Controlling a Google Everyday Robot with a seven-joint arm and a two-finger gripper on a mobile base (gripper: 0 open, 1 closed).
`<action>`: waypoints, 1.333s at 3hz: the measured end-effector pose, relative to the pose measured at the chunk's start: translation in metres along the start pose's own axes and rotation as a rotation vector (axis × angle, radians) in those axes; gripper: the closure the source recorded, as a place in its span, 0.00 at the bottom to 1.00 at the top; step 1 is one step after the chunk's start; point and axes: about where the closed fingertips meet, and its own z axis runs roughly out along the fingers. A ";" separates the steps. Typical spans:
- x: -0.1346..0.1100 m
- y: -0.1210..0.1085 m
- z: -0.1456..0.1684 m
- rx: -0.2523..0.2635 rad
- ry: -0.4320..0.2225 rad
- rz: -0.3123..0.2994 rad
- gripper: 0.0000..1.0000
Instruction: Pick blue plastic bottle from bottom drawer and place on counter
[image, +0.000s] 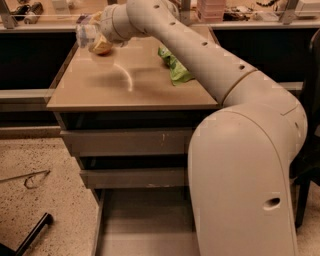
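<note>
My gripper (94, 29) is over the far left corner of the beige counter (135, 87), at the end of my arm, which reaches across from the right. It is shut on the blue plastic bottle (85, 34), a pale see-through bottle held just above the countertop. The bottom drawer (145, 225) stands pulled open below the cabinet, and its visible grey floor is bare. My arm hides the drawer's right part.
An orange-red fruit (103, 47) sits on the counter right under the gripper. A green snack bag (172, 66) lies at the counter's far right. Two shut grey drawers (125, 142) sit above the open one. A black bar (32, 234) and a wire (30, 177) lie on the speckled floor at left.
</note>
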 end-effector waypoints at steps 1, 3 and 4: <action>0.016 0.041 -0.002 -0.094 0.017 0.070 1.00; 0.033 0.086 -0.004 -0.173 0.034 0.139 0.81; 0.033 0.086 -0.004 -0.173 0.034 0.139 0.58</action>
